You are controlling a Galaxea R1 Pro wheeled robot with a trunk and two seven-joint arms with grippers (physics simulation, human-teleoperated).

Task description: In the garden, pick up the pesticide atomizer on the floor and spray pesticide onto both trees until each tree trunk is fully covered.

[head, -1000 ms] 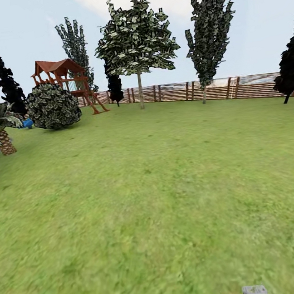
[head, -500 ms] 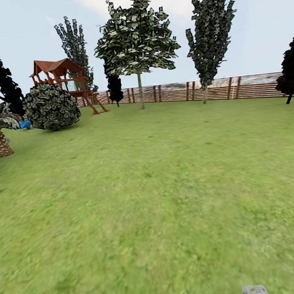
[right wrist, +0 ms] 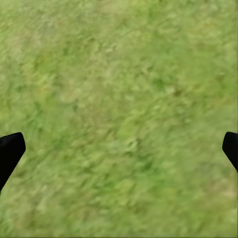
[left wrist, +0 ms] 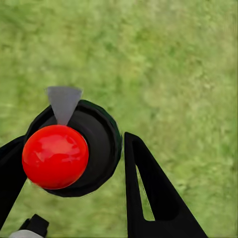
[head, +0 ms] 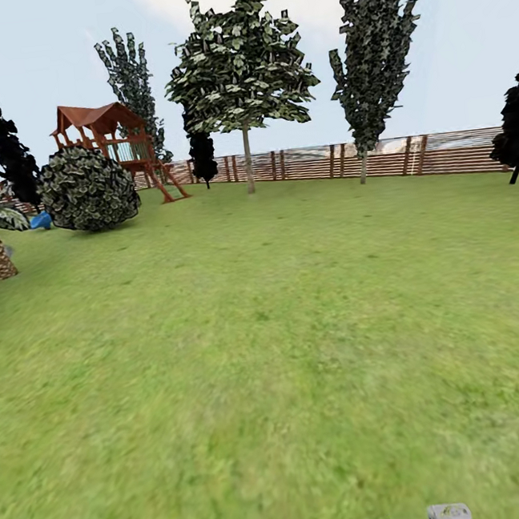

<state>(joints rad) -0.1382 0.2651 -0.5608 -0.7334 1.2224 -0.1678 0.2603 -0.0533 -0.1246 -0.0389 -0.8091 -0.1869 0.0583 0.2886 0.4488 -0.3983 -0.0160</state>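
As the view moves slightly forward, left gripper (left wrist: 74, 163) clasps the pesticide atomizer (left wrist: 72, 148); right gripper (right wrist: 119, 148) gapes empty; trees (head: 238, 68) stand far off.

- No text, label, brand name, number or sign can be read anywhere in these renders.
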